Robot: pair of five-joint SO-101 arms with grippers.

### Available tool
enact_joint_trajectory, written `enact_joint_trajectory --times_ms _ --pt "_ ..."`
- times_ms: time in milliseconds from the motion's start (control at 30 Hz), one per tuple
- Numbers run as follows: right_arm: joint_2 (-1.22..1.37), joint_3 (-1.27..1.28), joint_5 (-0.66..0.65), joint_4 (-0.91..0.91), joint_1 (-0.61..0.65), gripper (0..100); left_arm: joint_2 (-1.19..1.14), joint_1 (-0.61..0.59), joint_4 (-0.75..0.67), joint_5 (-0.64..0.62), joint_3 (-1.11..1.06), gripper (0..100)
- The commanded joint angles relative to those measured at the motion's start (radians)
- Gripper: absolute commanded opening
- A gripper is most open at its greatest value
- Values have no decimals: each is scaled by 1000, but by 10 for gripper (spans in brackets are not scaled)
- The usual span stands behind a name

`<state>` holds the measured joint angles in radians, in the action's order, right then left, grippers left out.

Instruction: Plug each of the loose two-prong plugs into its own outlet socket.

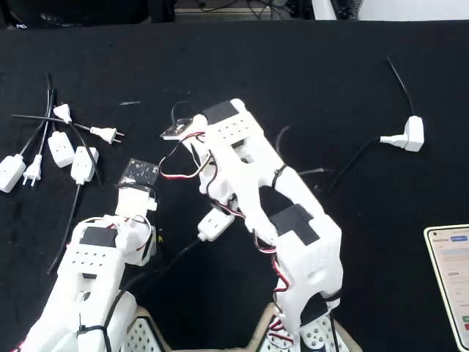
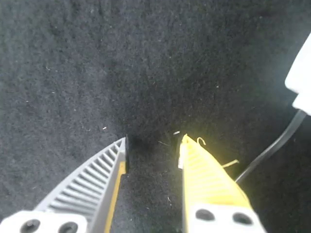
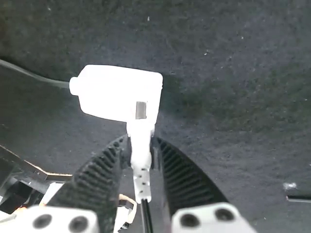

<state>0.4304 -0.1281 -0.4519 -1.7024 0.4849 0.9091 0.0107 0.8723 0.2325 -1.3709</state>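
your right gripper [image 3: 141,144] pinches the plug [image 3: 141,167] at the socket [image 1: 215,223], near six o'clock of table centre; press straight, prongs square. left gripper [image 2: 151,145] hangs spread.

**White Printed Arms, Mismatched Fingers**

The left arm [image 1: 88,275] and the right arm [image 1: 311,257] were white printed plastic shells dotted with rows of small holes. Each carried black servo blocks [image 1: 293,220] and looping red, black and white wires [image 1: 179,174]. The left gripper [image 2: 153,145] had one grey ribbed finger [image 2: 97,179] and one yellow finger [image 2: 209,179]. The right gripper [image 3: 141,145] had black ribbed fingers [image 3: 97,174] on white screw-holed bases.
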Motion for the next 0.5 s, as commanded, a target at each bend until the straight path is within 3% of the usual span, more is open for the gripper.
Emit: enact_joint_trajectory --times_ms 0,233,467 --pt "-10 -68 -2 -18 12 10 20 -8 5 2 24 185" --pt "-136 -87 -3 -52 -34 10 17 10 5 -44 153 185" --pt "-200 -35 -8 -55 -46 10 14 291 5 -57 94 185"
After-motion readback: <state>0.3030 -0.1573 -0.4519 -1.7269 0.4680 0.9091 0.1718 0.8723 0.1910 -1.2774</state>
